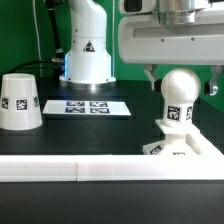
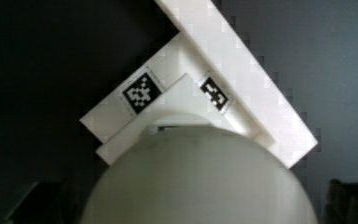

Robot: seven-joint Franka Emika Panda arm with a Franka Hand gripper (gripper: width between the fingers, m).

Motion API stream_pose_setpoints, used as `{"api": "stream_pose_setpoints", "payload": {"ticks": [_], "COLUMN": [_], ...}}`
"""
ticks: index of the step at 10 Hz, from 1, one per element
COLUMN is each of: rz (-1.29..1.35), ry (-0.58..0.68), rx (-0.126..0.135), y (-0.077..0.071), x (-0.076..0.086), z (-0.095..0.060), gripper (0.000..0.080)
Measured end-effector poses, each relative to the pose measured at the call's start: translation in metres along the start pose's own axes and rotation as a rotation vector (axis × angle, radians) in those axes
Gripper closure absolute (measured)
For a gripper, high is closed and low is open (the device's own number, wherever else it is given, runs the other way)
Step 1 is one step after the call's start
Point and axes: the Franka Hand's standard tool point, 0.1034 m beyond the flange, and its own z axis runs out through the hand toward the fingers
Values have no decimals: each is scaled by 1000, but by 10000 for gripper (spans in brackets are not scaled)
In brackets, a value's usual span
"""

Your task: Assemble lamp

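Note:
The white ball-shaped bulb (image 1: 180,97) stands upright with its tagged neck in the low sloped base (image 1: 190,147), at the exterior view's right, against the white bar. My gripper (image 1: 181,82) hangs straight over the bulb. It is open, with a finger on each side of the ball and a small gap at both sides. In the wrist view the bulb (image 2: 194,175) fills the near part of the picture, with the tagged base (image 2: 179,92) beyond it. The dark fingers (image 2: 346,200) show only at the edges. The cone-shaped shade (image 1: 20,102) stands alone at the exterior view's left.
The marker board (image 1: 88,106) lies flat mid-table, in front of the arm's white pedestal (image 1: 86,55). The long white bar (image 1: 80,170) runs along the front edge, and the base rests against it.

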Motion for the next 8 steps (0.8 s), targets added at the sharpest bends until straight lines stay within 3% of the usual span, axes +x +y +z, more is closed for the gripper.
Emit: {"api": "stream_pose_setpoints", "payload": {"ticks": [1,6,8], "rz": [-70,-640,-801], "ry": [0,31,28], "rx": [0,-59,-68], "y": [0,-3,-2], "x": [0,-1,0], "z": [0,0,0], "gripper": [101,101,101]}}
